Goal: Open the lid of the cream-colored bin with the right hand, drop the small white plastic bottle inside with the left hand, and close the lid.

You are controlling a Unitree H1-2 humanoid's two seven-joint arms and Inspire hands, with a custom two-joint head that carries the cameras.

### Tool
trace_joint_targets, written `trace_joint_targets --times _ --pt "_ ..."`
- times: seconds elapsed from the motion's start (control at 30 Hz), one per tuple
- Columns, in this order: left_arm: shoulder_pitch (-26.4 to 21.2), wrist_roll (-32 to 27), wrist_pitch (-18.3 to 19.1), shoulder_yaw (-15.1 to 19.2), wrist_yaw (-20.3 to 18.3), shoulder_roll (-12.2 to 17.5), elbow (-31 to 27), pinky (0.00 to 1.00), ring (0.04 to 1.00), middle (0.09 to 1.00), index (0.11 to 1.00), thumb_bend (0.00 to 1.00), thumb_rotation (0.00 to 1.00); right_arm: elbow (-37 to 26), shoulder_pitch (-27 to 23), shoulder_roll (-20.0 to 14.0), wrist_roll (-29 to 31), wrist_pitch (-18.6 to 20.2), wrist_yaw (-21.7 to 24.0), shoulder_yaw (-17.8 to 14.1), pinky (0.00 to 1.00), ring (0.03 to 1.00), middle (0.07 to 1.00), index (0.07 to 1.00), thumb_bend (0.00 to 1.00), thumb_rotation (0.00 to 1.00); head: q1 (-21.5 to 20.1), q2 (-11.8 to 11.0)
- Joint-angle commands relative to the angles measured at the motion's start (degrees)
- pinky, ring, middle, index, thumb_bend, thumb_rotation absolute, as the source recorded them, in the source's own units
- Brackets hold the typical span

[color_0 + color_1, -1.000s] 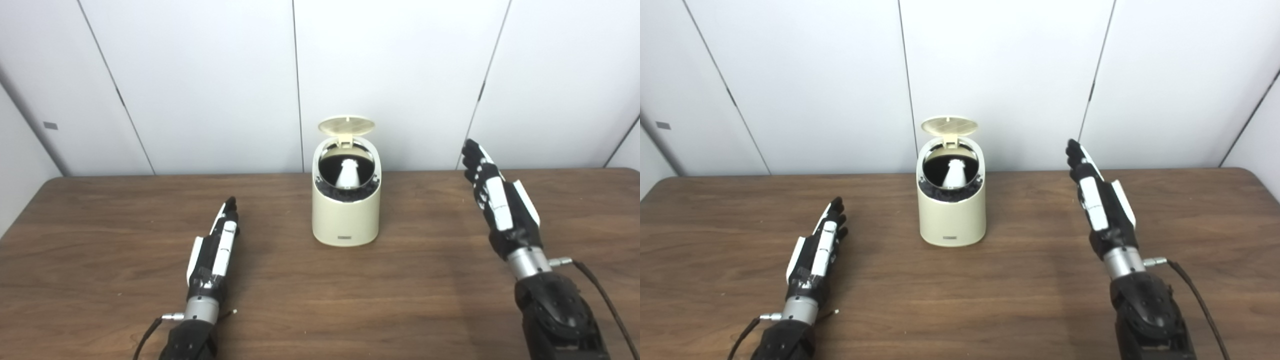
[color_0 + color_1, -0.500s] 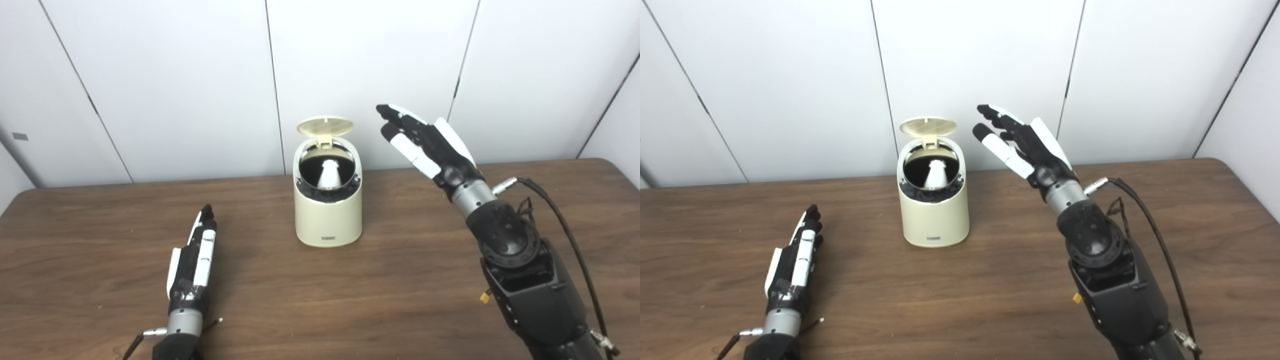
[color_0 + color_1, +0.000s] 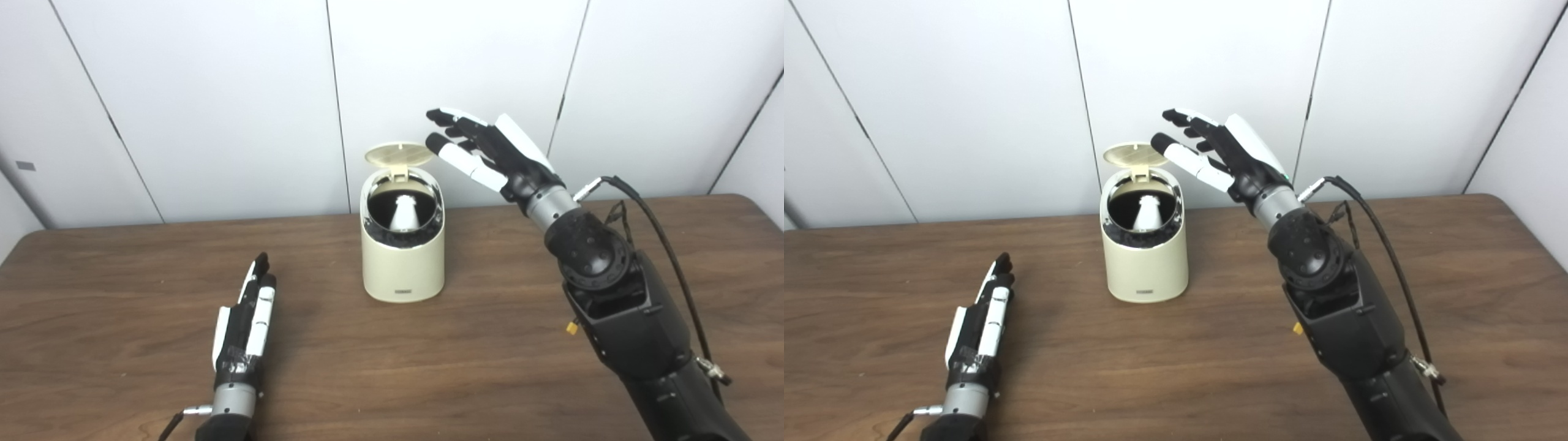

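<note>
White wall panels stand behind a brown wooden table (image 3: 478, 343), and the cream-colored bin (image 3: 402, 264) sits near the table's far edge, serving as the landmark. Its lid (image 3: 398, 154) is swung up on the rear hinge, and a small white plastic bottle (image 3: 402, 212) shows inside the dark opening, so only closing seems left to do.

To the bin's right and raised above it, the right hand (image 3: 490, 153) hangs with fingers spread and nothing in it; its fingertips (image 3: 436, 114) sit just beside the lid's right edge, though I cannot tell whether they touch. To the bin's left and nearer the camera, the left hand (image 3: 245, 318) is held edge-on above the table, fingers straight, empty.

To close well, I judge the right hand should come over the top of the raised lid, place the fingers behind or upon its upper face, and press forward and down along the hinge's arc. A sideways shove could slide or tip the light bin, so the push should go downward through its body until the lid seats on the rim.
</note>
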Motion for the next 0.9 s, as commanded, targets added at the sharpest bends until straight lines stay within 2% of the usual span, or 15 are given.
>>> trace_joint_targets --times 0.0,0.4,0.67,0.87 --pt "-0.03 0.56 -0.27 -0.50 0.16 -0.23 -0.35 1.00 1.000 1.000 1.000 0.52 0.89 -0.55 -3.89 -0.32 -1.67 -0.69 0.26 0.52 0.82 0.874 0.889 0.869 0.60 1.00 -0.07 0.05" --pt "0.06 1.19 -0.71 -1.21 0.71 -0.76 -0.32 1.00 0.997 0.995 1.000 0.53 0.90 2.36 -7.05 -1.20 -6.98 -1.40 4.41 4.74 0.81 0.892 0.900 0.879 0.65 1.00 0.43 0.17" --pt "0.12 0.09 -0.41 -1.09 0.78 -1.36 -0.37 1.00 0.997 0.998 1.000 0.51 0.88 1.20 -6.76 -2.46 -9.91 -1.16 6.75 6.56 0.98 0.995 0.932 0.874 0.71 1.00 0.65 0.21" --pt "-0.22 -1.60 -0.15 -0.54 0.44 -1.72 0.31 1.00 0.998 1.000 1.000 0.50 0.87 -0.62 -5.62 -3.91 -11.42 -0.92 8.42 6.54 1.00 1.000 0.937 0.876 0.71 1.00 0.93 0.17"
